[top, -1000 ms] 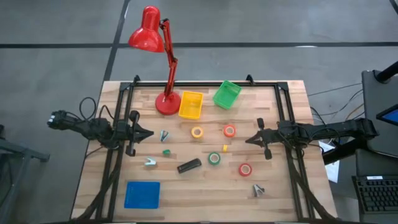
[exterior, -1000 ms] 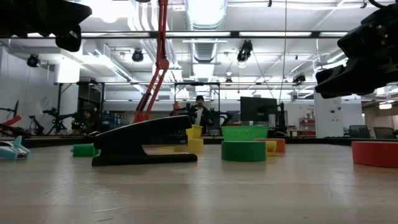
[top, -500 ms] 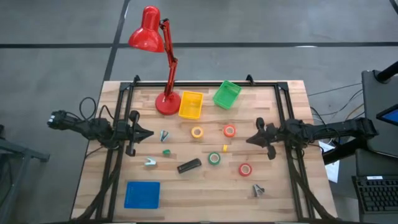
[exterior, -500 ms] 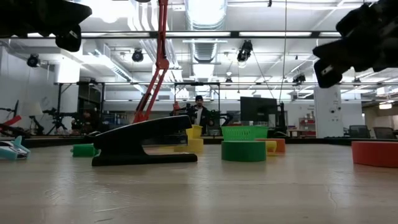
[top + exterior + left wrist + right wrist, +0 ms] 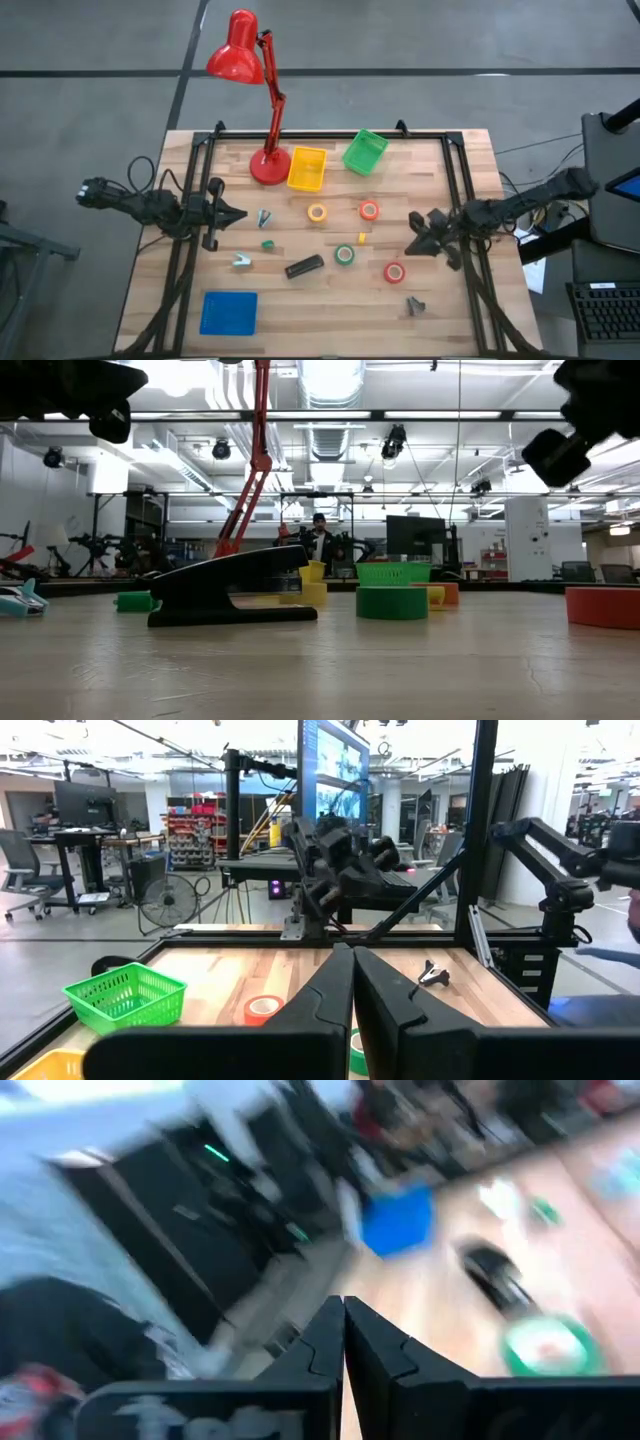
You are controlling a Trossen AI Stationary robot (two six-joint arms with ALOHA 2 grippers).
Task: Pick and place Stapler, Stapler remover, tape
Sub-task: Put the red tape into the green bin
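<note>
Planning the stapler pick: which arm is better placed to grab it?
Left, by a little. The stapler lies left of the table's middle, closer to the left gripper than to the right gripper. Both grippers are shut, holding nothing.

The wooden desk (image 5: pixel 330 300) stands on a grey floor (image 5: pixel 90 110) crossed by dark lines, with a red desk lamp (image 5: pixel 243 60) rising from its far edge. Beyond the desk lies an open workshop hall with a white ceiling of ducts, pipes and bright strip lights (image 5: pixel 330 380). A person (image 5: pixel 321 542) sits far back among monitors; an office chair (image 5: pixel 20 860), a floor fan (image 5: pixel 166 902) and a large screen (image 5: pixel 335 770) stand nearby.
</note>
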